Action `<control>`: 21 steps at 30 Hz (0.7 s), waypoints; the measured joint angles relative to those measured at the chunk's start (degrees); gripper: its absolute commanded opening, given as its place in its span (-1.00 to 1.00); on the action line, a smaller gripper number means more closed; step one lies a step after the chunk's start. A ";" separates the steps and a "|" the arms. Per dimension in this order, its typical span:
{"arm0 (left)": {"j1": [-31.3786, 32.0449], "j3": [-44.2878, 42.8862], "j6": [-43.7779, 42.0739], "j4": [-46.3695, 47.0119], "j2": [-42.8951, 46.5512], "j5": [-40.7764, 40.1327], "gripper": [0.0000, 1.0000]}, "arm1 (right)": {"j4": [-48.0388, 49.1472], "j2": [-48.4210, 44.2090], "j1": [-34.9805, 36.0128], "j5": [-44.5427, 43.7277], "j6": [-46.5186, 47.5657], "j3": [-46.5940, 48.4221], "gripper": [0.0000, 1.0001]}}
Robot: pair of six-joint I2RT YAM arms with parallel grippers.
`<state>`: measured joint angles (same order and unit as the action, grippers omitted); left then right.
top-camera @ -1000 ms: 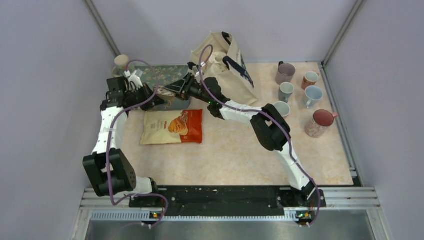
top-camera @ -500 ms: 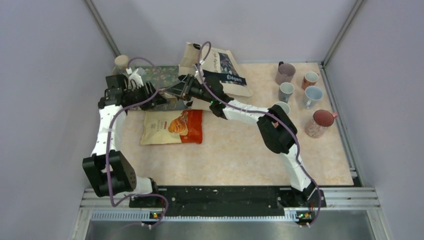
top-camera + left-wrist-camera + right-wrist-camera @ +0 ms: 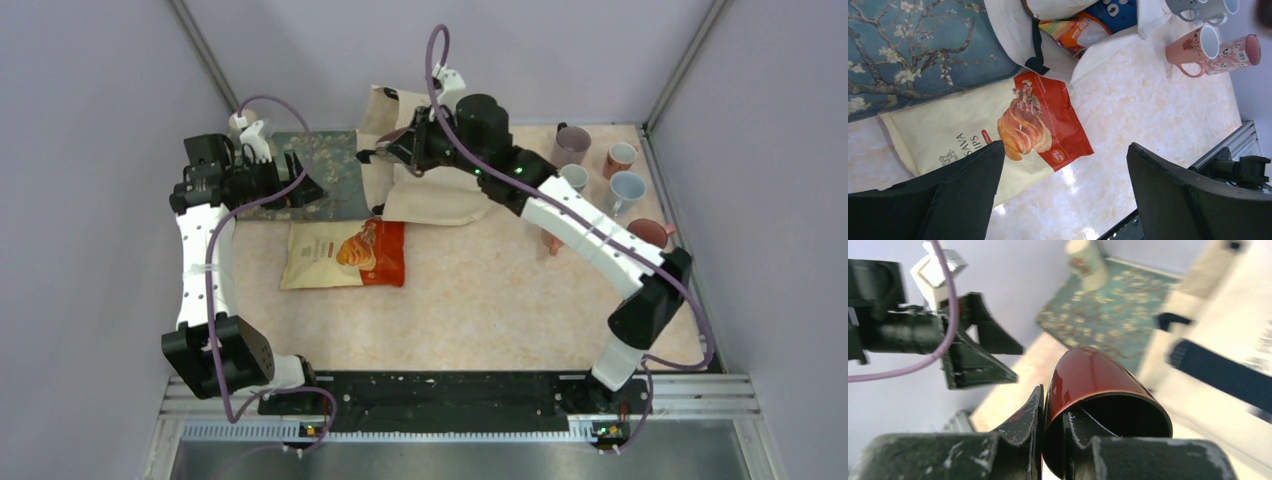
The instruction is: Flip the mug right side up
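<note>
The right jaws are clamped on the rim of the dark red mug, 1 finger inside the mouth and 1 outside. They hold it in the air near the back edge of the counter, above the tote bag. Its mouth faces the wrist camera, so it seems to lie sideways. To do this well, roll the wrist until the mouth faces up, lower onto bare counter clear of the chip bag, and release only once the base sits flat. The left jaws stand wide apart, holding nothing, near the back-left corner. The mug's handle and base are hidden, and overhead the arm covers most of it.
</note>
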<state>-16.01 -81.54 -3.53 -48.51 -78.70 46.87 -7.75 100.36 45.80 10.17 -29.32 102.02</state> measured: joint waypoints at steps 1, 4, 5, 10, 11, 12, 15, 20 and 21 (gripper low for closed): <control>-0.11 -0.02 -0.42 -0.13 0.07 -0.35 0.91 | -4.48 -1.86 -0.20 -2.29 2.99 1.01 -1.00; -0.26 -0.02 -1.31 -0.63 0.09 -2.43 0.91 | -17.92 -6.05 -0.63 -11.04 9.46 4.09 -1.00; -0.28 -0.02 -1.57 -0.79 0.09 -3.50 0.91 | -21.42 -7.06 -0.70 -13.88 10.67 4.39 -1.00; -0.39 -0.02 -3.34 -1.38 0.09 -7.58 0.90 | -42.88 -12.44 -2.25 -26.16 12.72 0.76 -1.00; -0.39 -0.02 -3.74 -1.49 0.09 -8.02 0.89 | -46.12 -13.70 -3.04 -26.75 12.48 -1.60 -1.00; -0.39 -0.02 -4.04 -1.60 0.09 -8.44 0.89 | -49.16 -15.19 -3.96 -27.02 12.00 -4.68 -1.00; -0.39 -0.02 -4.26 -1.68 0.09 -9.14 0.89 | -55.47 -18.62 -6.21 -28.20 9.99 -14.12 -1.00; -0.42 -0.02 -4.31 -1.66 0.09 -9.27 0.89 | -58.01 -22.03 -7.06 -29.16 5.51 -30.56 -1.00; -0.42 -0.02 -4.35 -1.66 0.09 -9.27 0.89 | -56.87 -22.80 -7.10 -28.83 4.63 -34.10 -1.00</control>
<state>-16.43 -81.56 -7.88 -50.17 -78.61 37.60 -64.62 77.56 38.70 -18.65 -24.69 67.92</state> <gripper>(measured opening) 0.945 0.101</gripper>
